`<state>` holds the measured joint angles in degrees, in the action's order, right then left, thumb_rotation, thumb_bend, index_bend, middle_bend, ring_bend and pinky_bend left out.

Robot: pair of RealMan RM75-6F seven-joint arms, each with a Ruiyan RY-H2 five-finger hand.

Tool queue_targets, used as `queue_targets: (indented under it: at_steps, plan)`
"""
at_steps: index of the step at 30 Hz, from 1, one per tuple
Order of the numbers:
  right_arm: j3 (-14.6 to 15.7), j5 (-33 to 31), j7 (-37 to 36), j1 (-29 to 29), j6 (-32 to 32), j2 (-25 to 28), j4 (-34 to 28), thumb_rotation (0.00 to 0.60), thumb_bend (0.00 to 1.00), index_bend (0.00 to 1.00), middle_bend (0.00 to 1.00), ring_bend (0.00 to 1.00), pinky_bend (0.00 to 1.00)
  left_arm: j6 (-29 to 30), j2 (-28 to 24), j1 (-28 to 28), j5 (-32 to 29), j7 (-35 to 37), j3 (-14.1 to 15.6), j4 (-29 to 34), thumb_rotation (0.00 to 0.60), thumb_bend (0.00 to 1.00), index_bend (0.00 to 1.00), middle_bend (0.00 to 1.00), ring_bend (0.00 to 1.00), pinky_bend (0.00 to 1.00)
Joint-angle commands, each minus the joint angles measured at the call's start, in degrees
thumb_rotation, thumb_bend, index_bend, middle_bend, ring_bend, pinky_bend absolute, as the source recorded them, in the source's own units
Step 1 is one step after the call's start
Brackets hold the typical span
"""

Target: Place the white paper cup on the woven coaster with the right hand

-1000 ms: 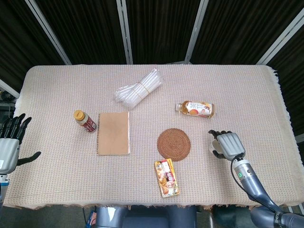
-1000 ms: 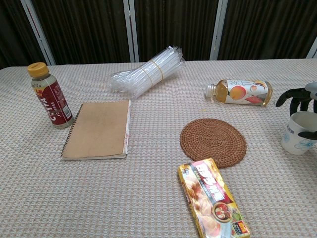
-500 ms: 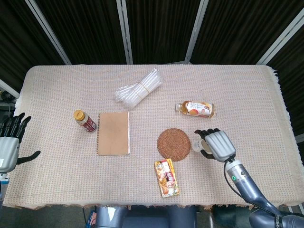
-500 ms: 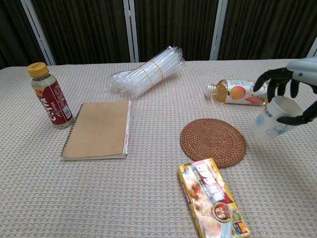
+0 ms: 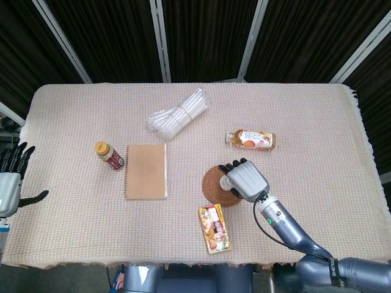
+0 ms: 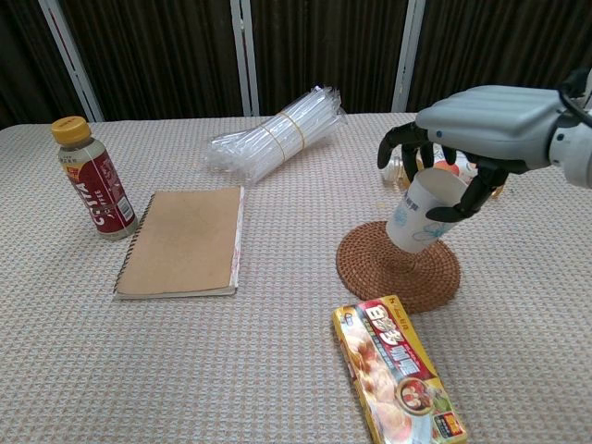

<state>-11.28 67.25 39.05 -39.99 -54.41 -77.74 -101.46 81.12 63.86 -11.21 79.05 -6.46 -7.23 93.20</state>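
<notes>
Now right hand (image 6: 486,125) fingers around tilted white paper cup (image 6: 423,211), over woven coaster (image 6: 398,265)

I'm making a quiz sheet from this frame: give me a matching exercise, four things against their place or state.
Things:
1. white paper cup
2. red drink bottle
3. juice bottle
4. left hand

States:
A. lying on its side
B. open, at the table's edge
C. tilted, held over the woven coaster
D. upright beside the notebook

Pairs: 1-C, 2-D, 3-A, 4-B
</notes>
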Motion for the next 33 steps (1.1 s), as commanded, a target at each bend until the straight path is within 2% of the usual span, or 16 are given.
queue_targets:
  at_steps: [1,7,9,11,13,15,17,22,26,30,33]
  plan:
    - [0.7,-4.0,4.6,-2.3,0.6,-2.3,0.6,0.6,0.23,0.25,0.4,0.36,0.42,-0.1,0.0,0.0,-0.4,0.2,-0.1,-0.3,0.6,0.0,0.0,0.0,0.0,0.0]
    - [1.4,-5.9,7.3,-3.7,-0.3,-4.4,1.1,0.6,0.23,0.25,0.4,0.36,0.42,-0.3,0.0,-0.1,-0.5,0.3,-0.1,-0.4,0.6,0.0,0.0,0.0,0.0,0.0]
    - [1.7,-6.7,8.3,-4.1,-0.9,-5.5,1.4,0.6,0.17,0.19,0.35,0.33,0.4,-0.3,0.0,-0.1,-0.4,0.3,-0.1,-0.3,0.6,0.0,0.0,0.0,0.0,0.0]
    - [2.1,-7.9,9.6,-4.4,-1.9,-6.5,1.7,0.6,0.03,0.04,0.13,0.13,0.24,-0.1,0.0,0.0,-0.3,0.2,0.0,-0.2,0.6,0.0,0.0,0.0,0.0,0.0]
    - [2.7,-9.4,11.1,-4.4,-2.8,-6.8,0.9,0.6,0.0,0.0,0.0,0.01,0.07,0.0,-0.1,0.0,-0.2,0.4,0.0,-0.1,0.6,0.0,0.0,0.0,0.0,0.0]
    - [2.9,-10.2,11.8,-4.3,-3.9,-6.4,-0.9,0.6,0.0,0.0,0.0,0.0,0.01,0.0,-0.3,0.1,-0.3,0.7,-0.1,-0.1,0.6,0.0,0.0,0.0,0.0,0.0]
    - [3.1,-9.3,11.8,-3.9,-5.7,-5.4,-3.3,0.6,0.0,0.0,0.0,0.0,0.0,0.0,-0.4,0.1,-0.2,1.1,-0.1,0.0,0.6,0.0,0.0,0.0,0.0,0.0]
    - [4.9,-3.1,10.3,-0.5,-11.5,0.0,-10.0,0.6,0.0,0.0,0.0,0.0,0.0,0.3,-0.8,0.3,0.4,1.8,0.1,0.3,0.6,0.0,0.0,0.0,0.0,0.0]
    - [8.0,5.6,5.9,4.6,-17.9,6.1,-12.9,0.6,0.0,0.0,0.0,0.0,0.0,0.7,-1.0,0.4,1.3,2.4,0.5,0.5,0.6,0.0,0.0,0.0,0.0,0.0]
    - [11.7,15.5,-3.3,11.0,-26.3,11.0,-9.0,0.6,0.0,0.0,0.0,0.0,0.0,1.1,-0.9,0.6,2.4,2.6,1.0,0.3,0.6,0.0,0.0,0.0,0.0,0.0]
    - [13.8,19.5,-12.1,15.2,-31.4,12.5,-3.6,0.6,0.0,0.0,0.0,0.0,0.0,1.4,-0.7,0.8,3.0,2.6,1.3,0.2,0.6,0.0,0.0,0.0,0.0,0.0]
